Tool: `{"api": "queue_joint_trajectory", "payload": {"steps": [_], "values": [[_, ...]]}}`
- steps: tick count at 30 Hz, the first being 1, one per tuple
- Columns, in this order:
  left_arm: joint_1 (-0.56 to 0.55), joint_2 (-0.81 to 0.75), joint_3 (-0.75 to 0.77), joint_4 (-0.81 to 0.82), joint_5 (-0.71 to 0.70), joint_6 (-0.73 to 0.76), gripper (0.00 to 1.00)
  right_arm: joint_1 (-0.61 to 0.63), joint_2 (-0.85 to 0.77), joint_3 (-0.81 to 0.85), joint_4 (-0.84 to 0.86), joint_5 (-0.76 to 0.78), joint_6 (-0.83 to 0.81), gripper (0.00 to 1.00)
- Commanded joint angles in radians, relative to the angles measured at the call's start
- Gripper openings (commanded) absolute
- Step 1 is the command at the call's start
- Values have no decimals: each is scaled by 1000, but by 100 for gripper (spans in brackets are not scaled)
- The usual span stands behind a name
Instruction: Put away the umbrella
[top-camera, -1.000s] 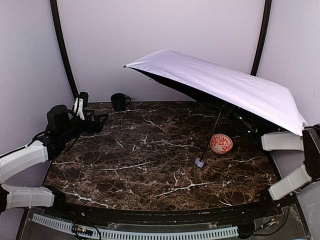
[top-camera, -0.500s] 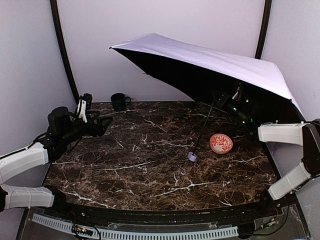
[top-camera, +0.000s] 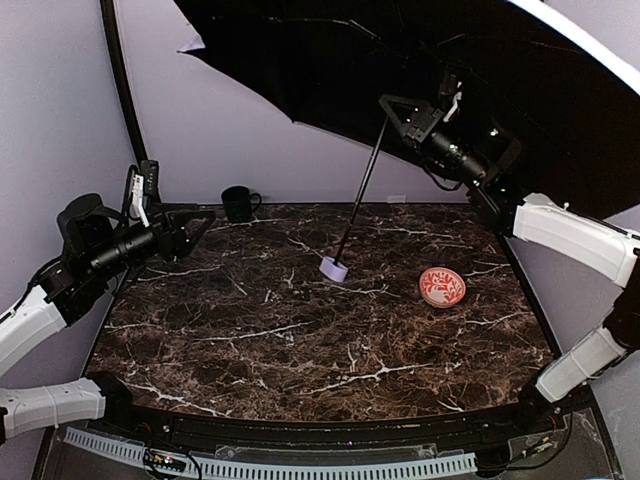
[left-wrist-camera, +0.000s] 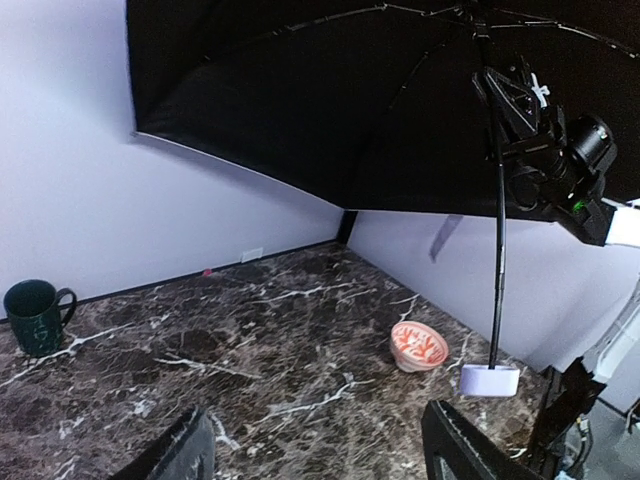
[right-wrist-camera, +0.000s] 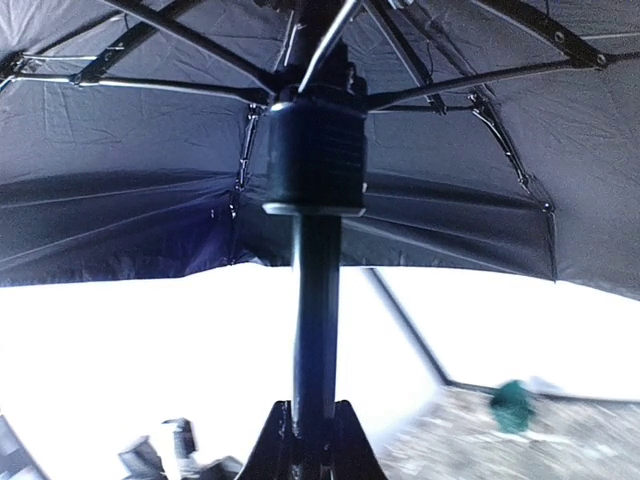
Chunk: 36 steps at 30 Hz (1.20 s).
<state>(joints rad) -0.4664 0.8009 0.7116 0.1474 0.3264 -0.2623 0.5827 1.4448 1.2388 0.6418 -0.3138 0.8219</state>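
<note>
- Umbrella (top-camera: 420, 60): open, aloft at back right. Shaft (top-camera: 360, 195) slants down-left, with handle (top-camera: 333, 268) low over the mid surface (top-camera: 300, 340).
- My left hand (top-camera: 197, 229): spread wide, empty, pointing toward the handle, well apart from it.
- My right hand (top-camera: 404, 112): clamped on the shaft's top.
</note>
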Motion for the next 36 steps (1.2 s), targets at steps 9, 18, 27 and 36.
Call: {"api": "queue_joint_trajectory", "payload": {"steps": [9, 18, 27, 36], "values": [[-126, 6, 116, 88, 254, -237, 73, 219, 209, 316, 76, -186, 26, 0], [-143, -124, -15, 111, 211, -149, 77, 312, 487, 602, 199, -434, 119, 0], [-143, -122, -61, 135, 144, -158, 77, 334, 576, 680, 269, -431, 197, 0], [-144, -66, -58, 164, 119, -215, 75, 363, 417, 541, -42, -130, -55, 0]]}}
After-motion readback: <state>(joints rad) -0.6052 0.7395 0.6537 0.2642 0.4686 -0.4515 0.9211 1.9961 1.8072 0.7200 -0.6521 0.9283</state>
